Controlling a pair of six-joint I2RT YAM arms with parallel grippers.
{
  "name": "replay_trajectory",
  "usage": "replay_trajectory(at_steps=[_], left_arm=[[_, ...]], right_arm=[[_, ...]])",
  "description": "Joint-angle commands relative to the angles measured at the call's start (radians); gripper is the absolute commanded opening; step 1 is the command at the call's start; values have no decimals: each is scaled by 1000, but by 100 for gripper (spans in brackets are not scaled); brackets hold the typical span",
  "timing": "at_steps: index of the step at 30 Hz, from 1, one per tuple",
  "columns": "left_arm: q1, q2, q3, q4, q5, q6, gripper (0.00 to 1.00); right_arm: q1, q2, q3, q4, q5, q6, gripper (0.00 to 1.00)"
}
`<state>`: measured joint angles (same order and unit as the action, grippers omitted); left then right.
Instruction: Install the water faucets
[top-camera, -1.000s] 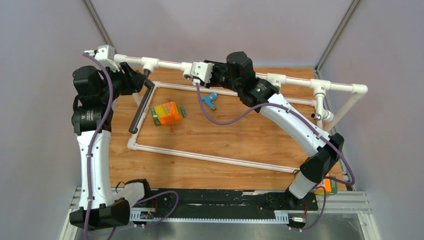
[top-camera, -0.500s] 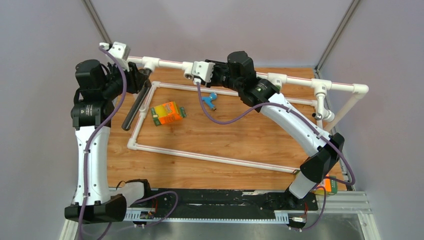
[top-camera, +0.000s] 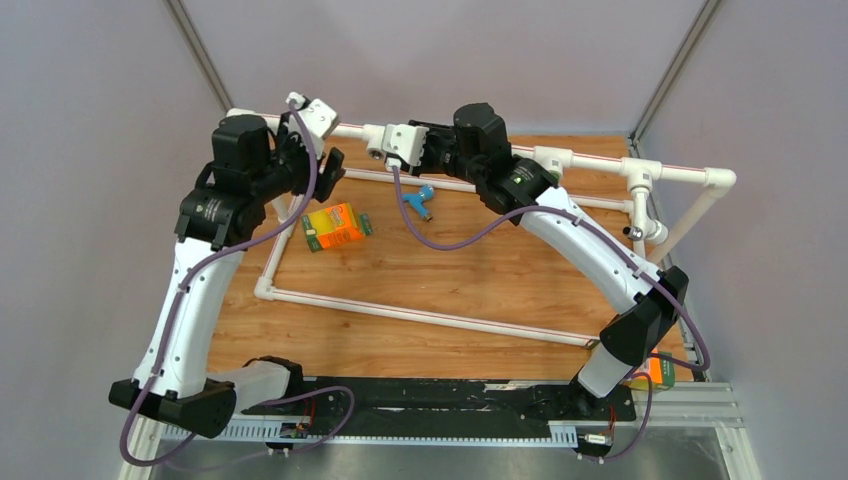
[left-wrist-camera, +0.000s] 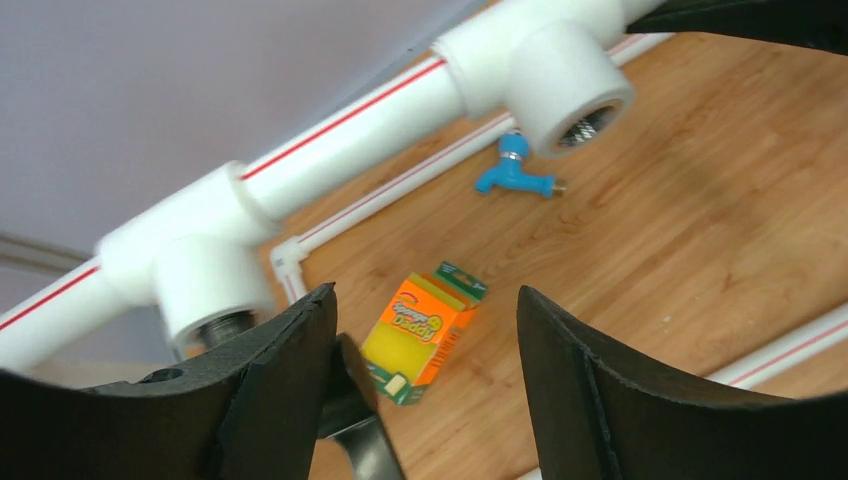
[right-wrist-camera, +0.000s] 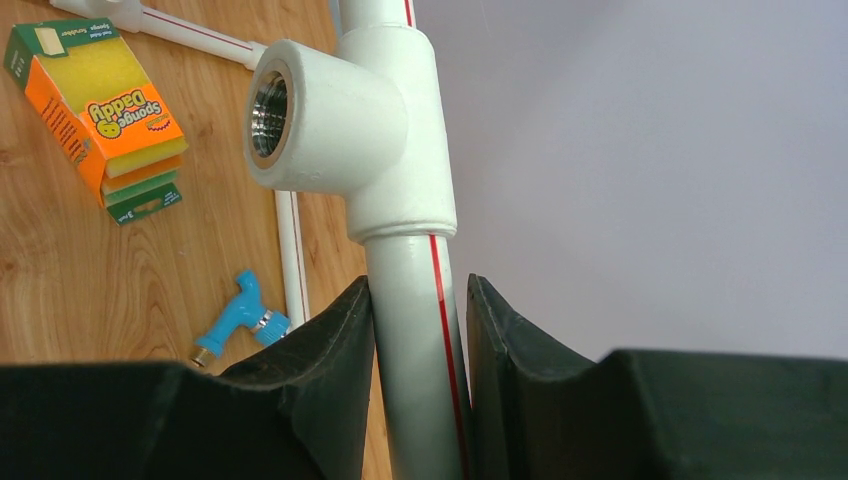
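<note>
Top external view: left claw (top-camera: 330, 165) hangs at the raised white pipe (top-camera: 350, 130), jaws wide apart, gripping nothing. A dark piece (left-wrist-camera: 350, 430) shows just beside one finger in the left wrist view; possibly the brown faucet, but I cannot confirm. Right claw (right-wrist-camera: 418, 290) is clamped on the same pipe, just beside a tee socket (right-wrist-camera: 300, 110). Blue faucet (top-camera: 421, 199) lies loose on the bench (top-camera: 480, 270), near an orange sponge box (top-camera: 335, 226).
</note>
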<state>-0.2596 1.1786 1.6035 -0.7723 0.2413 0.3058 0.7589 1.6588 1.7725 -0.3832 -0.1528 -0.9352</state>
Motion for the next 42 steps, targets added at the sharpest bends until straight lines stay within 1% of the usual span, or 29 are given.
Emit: replay_trajectory(at_steps=[1, 6, 10, 11, 12, 15, 18, 20, 22, 23, 24, 25, 26, 27, 28, 29, 30, 31, 32, 33, 35, 36, 38, 42], left_arm=[[-43, 24, -31, -107, 102, -28, 73], [-44, 33, -59, -111, 44, -73, 73], [-44, 42, -53, -102, -30, -158, 73], [-44, 46, -30, -98, -36, -177, 73], [-43, 46, -14, -93, -36, -227, 73], [-43, 39, 88, -59, 21, -339, 74], [-43, 24, 168, -15, 70, -463, 77], [-43, 27, 231, -18, 50, -502, 77], [-26, 45, 308, -70, 20, -530, 77], [12, 58, 350, -108, 16, -545, 77], [38, 64, 360, -119, 33, -578, 77], [125, 62, 358, -125, 58, -596, 78], [175, 56, 343, -117, 106, -643, 78], [286, 34, 293, -76, 145, -661, 78], [339, 1, 256, -41, 211, -704, 78], [414, -11, 199, 14, 237, -723, 78], [440, -37, 169, 42, 277, -762, 78], [491, -43, 124, 79, 291, -796, 78], [512, -53, 107, 100, 329, -810, 78], [563, -54, 73, 111, 345, -847, 78], [623, -57, 18, 154, 410, -901, 77], [637, -54, -26, 194, 456, -918, 77], [652, -48, -69, 234, 512, -948, 76], [652, -45, -128, 266, 532, -958, 74]], right_arm=[[36, 73, -50, -160, -111, 134, 0], [36, 71, -51, -161, -110, 136, 0], [37, 70, -51, -160, -110, 134, 0], [37, 70, -51, -160, -108, 134, 0], [36, 70, -51, -160, -108, 134, 0], [36, 71, -53, -160, -105, 134, 0], [36, 70, -53, -161, -103, 134, 0], [37, 68, -54, -160, -103, 134, 0], [37, 68, -54, -160, -102, 134, 0], [37, 67, -54, -160, -103, 134, 0], [36, 67, -54, -161, -103, 133, 0], [36, 65, -53, -160, -103, 133, 0], [37, 64, -56, -160, -103, 131, 0], [37, 61, -58, -160, -103, 131, 0], [36, 59, -61, -160, -103, 130, 0], [36, 59, -61, -160, -102, 128, 0], [34, 55, -65, -160, -102, 127, 0], [34, 55, -65, -158, -99, 127, 0], [36, 55, -62, -160, -99, 128, 0], [34, 53, -64, -160, -99, 125, 0], [34, 53, -65, -160, -99, 125, 0], [36, 53, -65, -160, -99, 125, 0], [34, 53, -65, -158, -99, 125, 0], [34, 55, -65, -158, -100, 125, 0]])
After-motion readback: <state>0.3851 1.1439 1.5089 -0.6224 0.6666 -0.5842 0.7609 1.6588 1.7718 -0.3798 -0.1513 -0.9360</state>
